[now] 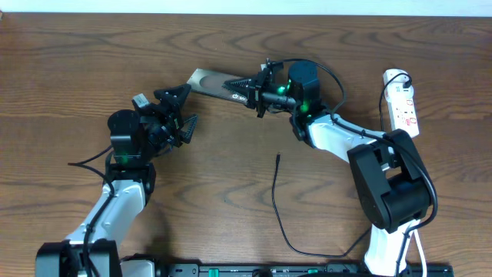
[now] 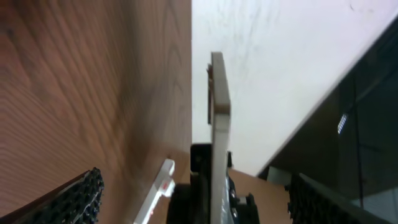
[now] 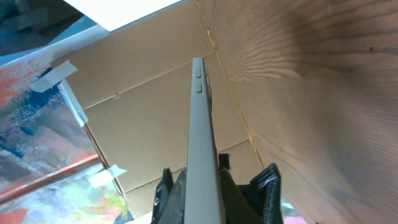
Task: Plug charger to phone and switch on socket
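Right pincer (image 1: 238,86) grips phone (image 1: 206,79) over brown wood-grain table (image 1: 192,181).

Soft, even light leaves faint shadows on the table (image 1: 231,154); both wrist views blur up close.

Both arms (image 1: 115,211) have white links (image 1: 338,138), black joints (image 1: 388,188), green lights (image 1: 301,106).

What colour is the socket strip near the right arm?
The socket strip is white with red marks; the overhead view shows it best.
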Tool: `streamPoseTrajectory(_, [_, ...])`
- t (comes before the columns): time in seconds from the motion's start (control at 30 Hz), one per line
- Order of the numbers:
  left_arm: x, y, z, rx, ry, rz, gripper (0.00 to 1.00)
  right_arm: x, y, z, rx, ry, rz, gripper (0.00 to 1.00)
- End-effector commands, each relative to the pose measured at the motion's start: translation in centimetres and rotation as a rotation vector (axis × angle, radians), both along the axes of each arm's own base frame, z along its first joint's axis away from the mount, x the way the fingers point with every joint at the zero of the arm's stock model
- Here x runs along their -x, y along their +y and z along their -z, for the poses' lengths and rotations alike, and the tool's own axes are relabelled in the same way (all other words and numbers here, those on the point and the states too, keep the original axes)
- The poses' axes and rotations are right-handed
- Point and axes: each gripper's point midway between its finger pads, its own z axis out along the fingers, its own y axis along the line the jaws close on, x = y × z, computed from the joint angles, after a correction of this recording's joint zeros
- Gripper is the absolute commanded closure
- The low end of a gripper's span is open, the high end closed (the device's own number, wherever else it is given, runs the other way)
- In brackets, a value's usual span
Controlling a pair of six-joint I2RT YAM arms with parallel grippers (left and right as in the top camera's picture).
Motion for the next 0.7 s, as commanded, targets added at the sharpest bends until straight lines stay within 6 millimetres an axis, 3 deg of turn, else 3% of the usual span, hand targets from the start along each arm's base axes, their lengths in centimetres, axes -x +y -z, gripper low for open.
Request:
streamPoseTrajectory(0.0, [-0.4,0.8,0.7,-0.011,0.013,-0.044,0.08,0.8,1.7,-0.7,-0.012,-0.010,-0.013,0.99])
streamPoseTrajectory(0.33, [-0.7,1.3,0.8,-0.022,0.009,-0.076,0.08,2.6,4.2,-0.6,-0.008,-0.008,-0.033,0.99])
streamPoseTrajectory(0.67, [-1.0,1.9,0.9,-0.031,0.012,-0.116,0.08,3.5,5.2,-0.6,-0.008,-0.007,-0.057,0.99])
